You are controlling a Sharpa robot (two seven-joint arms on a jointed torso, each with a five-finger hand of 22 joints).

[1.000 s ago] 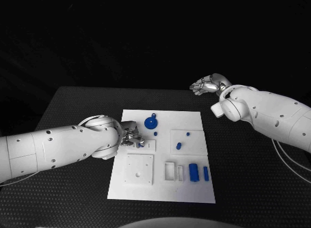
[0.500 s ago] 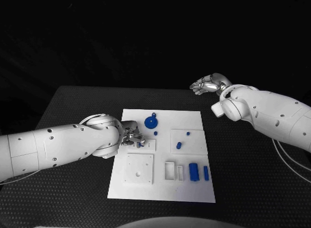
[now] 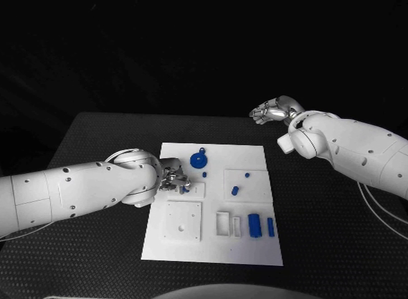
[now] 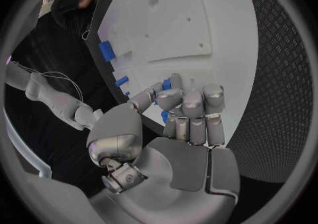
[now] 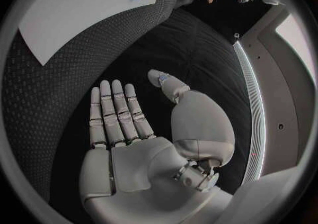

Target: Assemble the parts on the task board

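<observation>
- My left hand sits over the left edge of the task board, fingers curled in on a small blue part.
- Round blue part stands just beyond that hand; more blue parts lie toward the board's right.
- My right hand is held off the board, above the surface at its far right, fingers straight and apart, holding nothing.

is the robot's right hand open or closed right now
Open. The silver right hand lies flat over the black table, fingers straight and apart, palm bare, holding nothing.
</observation>
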